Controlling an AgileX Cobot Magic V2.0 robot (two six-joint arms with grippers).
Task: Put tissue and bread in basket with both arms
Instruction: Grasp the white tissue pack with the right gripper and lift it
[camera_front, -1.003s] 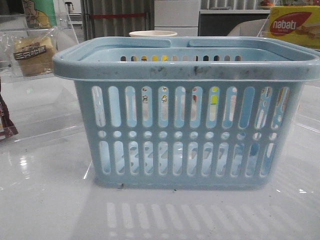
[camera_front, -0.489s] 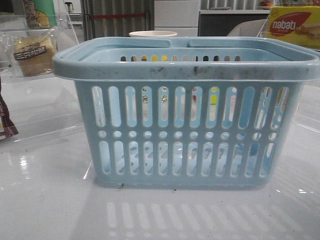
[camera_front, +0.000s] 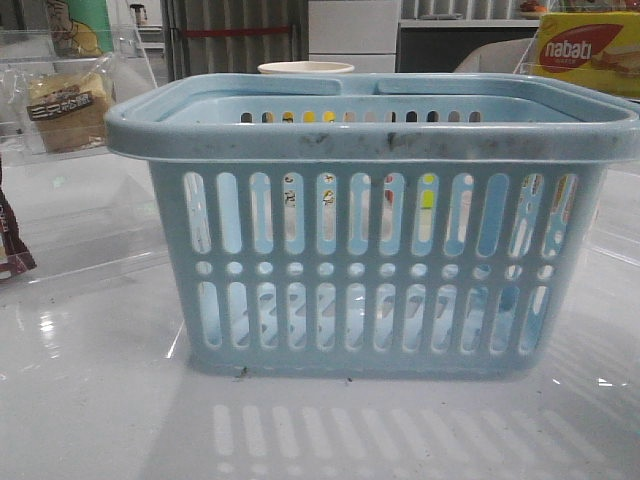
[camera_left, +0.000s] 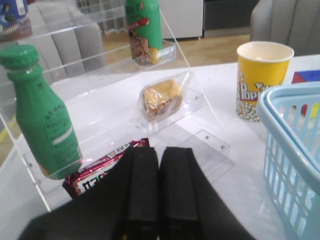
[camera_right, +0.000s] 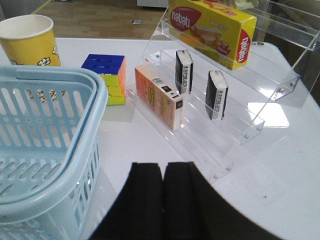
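The light blue slotted basket (camera_front: 372, 142) stands in the middle of the table; it also shows in the left wrist view (camera_left: 292, 150) and the right wrist view (camera_right: 47, 165). The wrapped bread (camera_front: 67, 110) lies on a clear acrylic shelf at the left, also seen in the left wrist view (camera_left: 161, 98). The tissue, a small dark pack (camera_front: 10, 245), lies at the shelf's foot; in the left wrist view (camera_left: 102, 167) it looks dark red with white lettering. My left gripper (camera_left: 159, 151) is shut and empty, just over the tissue's near edge. My right gripper (camera_right: 164, 166) is shut and empty beside the basket.
Left acrylic shelf (camera_left: 200, 107) holds green bottles (camera_left: 42, 112). A yellow popcorn cup (camera_left: 262, 80) stands behind the basket. Right acrylic shelf (camera_right: 235, 120) holds the nabati box (camera_right: 212, 27), an orange carton (camera_right: 159, 97) and two black-white packs (camera_right: 216, 94). A colour cube (camera_right: 106, 75) lies beside it.
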